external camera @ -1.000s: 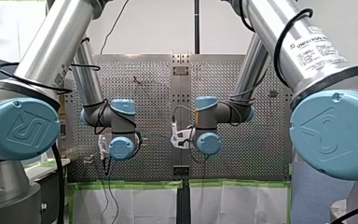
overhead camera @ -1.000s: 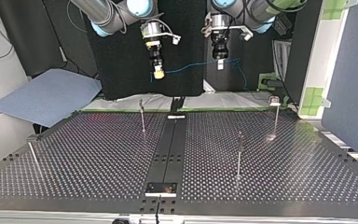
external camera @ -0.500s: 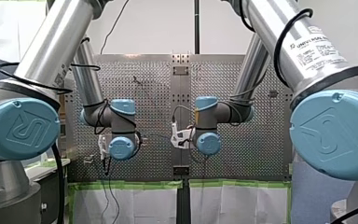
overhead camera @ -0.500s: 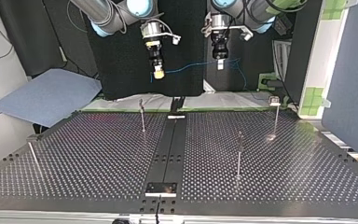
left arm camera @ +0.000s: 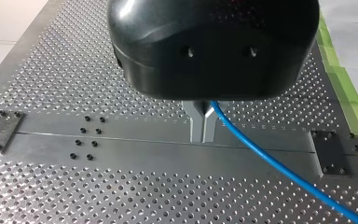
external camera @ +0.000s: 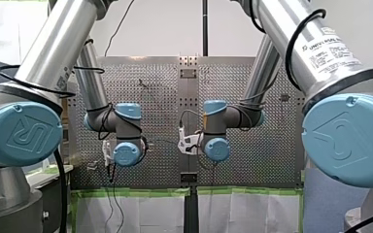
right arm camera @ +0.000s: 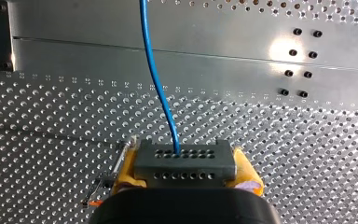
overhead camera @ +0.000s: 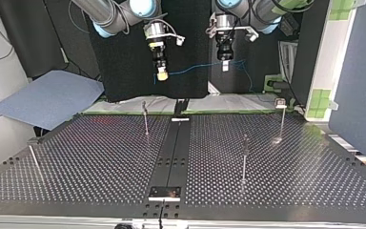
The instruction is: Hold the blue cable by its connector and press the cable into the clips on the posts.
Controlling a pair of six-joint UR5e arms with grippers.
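Yellow pads of our right gripper clamp the one grey perforated connector block; metal fingers of our left gripper, nearly together, pinch the single thin blue cable, upper middle of the top view. Four slim metal posts stand on the desk.

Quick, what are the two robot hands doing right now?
Left gripper: shut on the thin blue cable.
Right gripper: shut on the cable's grey rectangular connector.
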